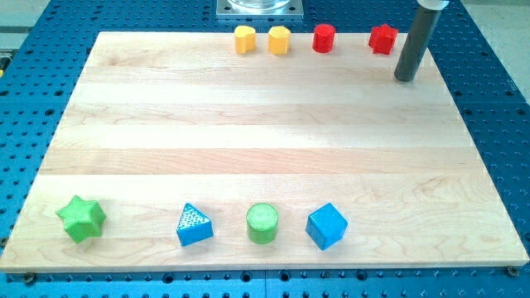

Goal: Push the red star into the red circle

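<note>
So far the small red star-shaped block (383, 39) sits at the view's top edge of the pale wooden worktop (265, 149), well apart from the small red round block (323, 38), the circle it must meet, which lies to its view-left with bare wood between them. No contact has been made, so I judge the whole push is left to do.

My tip (405, 79), the lower end of the straight dark rod, rests on the board just to the view's right of the red star and a little toward the view's bottom, near it but not touching. The end effector is this bare rod, with nothing to open or close and nothing held. From there a leftward sweep looks needed, though the tip first seems to need lining up level with the star.

Further left of the red star, beyond the circle, stand two yellow blocks (262, 40). Far toward the view's bottom lie a green star-shaped block (81, 218), a blue triangular block (194, 225), a green round block (262, 223) and a blue cube-like block (326, 225).
</note>
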